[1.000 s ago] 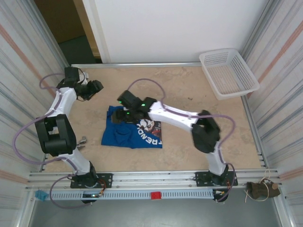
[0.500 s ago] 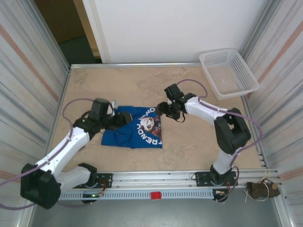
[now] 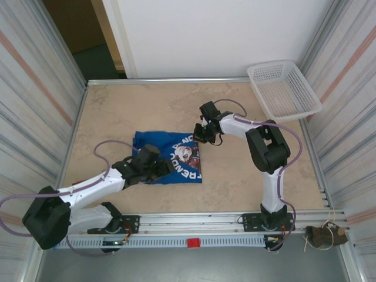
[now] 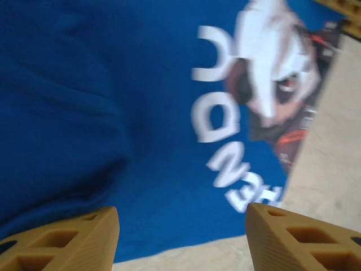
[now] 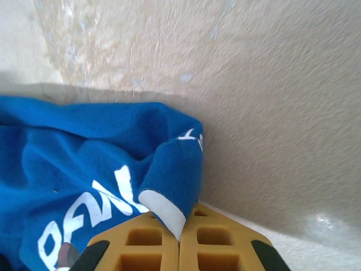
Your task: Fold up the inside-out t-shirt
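The inside-out t-shirt [image 3: 154, 154] lies crumpled in a rough rectangle at the middle of the table, royal blue, with a dark print and white letters on its right part. My left gripper [image 3: 164, 168] hovers low over the shirt's near edge. In the left wrist view its tan fingers [image 4: 67, 243] stand apart over the blue cloth [image 4: 113, 113], with nothing between them. My right gripper [image 3: 198, 136] sits at the shirt's far right corner. In the right wrist view the right gripper [image 5: 179, 237] is shut on a raised fold of the shirt [image 5: 175, 169] with a white strip.
A white lattice basket [image 3: 285, 91] stands at the far right corner of the table. Corrugated walls close both sides, and a metal rail runs along the near edge. Bare tan tabletop [image 3: 252, 170] lies right of the shirt.
The left arm swung from the far left down to the shirt's near edge. The right gripper moved off the shirt's middle to its far right corner and shut on the cloth.
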